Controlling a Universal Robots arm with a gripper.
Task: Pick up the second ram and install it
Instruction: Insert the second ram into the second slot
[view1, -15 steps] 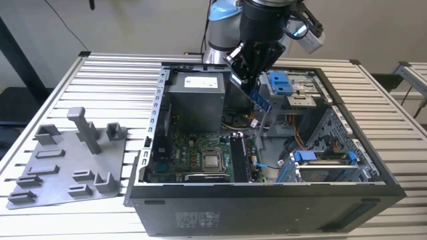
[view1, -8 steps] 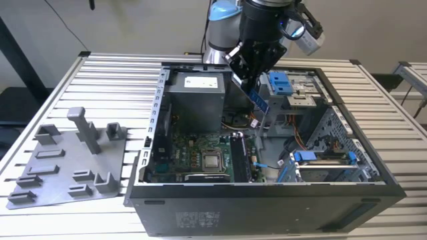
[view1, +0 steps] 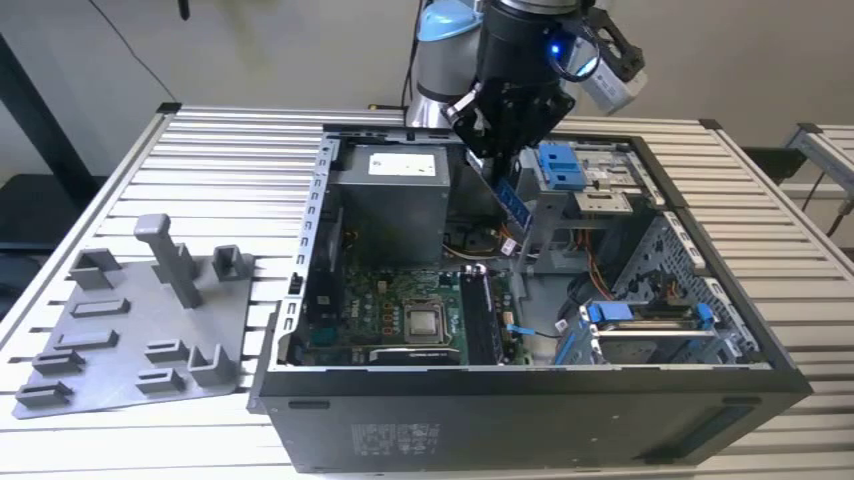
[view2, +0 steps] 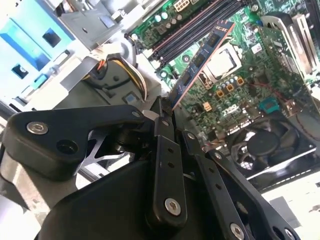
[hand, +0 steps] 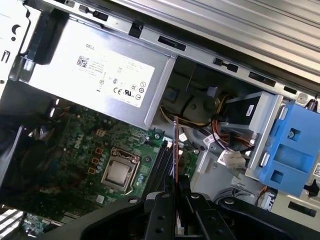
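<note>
End effector (view2: 167, 111) is closed on one end of the ram (view2: 202, 57). The rest of the strip juts out free and tilted, chips facing the second wrist cam.

In the exterior view the ram (view1: 514, 205) hangs from the end effector (view1: 497, 165) inside the open case (view1: 534, 420). It sits above the board (view1: 380, 300), clear of the slots (view1: 477, 315) and not seated.

Handling (judgement):
- Prob v. light, stiff along its length, but thin and fragile.
- Chips and contact edge are best left untouched, so bare ends or long edges are the places to hold.
- The grip is at one end only, so the strip could pivot or slip btwn smooth pads, esp. under a push.

Hard to make out:
- The actual pinch point is hidden behind the finger links in both wrist views.
- In the first wrist view the ram (hand: 175, 150) is edge-on, a thin line only.
- Slots (view2: 197, 27) are partly behind the ram. Can't tell if one is already filled, or how the latches stand.
- Gap btwn ram tip and slots can't be judged.

Further out are the PSU (hand: 100, 75), then the grey plate (view1: 134, 330) on the tabletop (view1: 240, 150) at the exterior view's left. The arm is cut off up top
</note>
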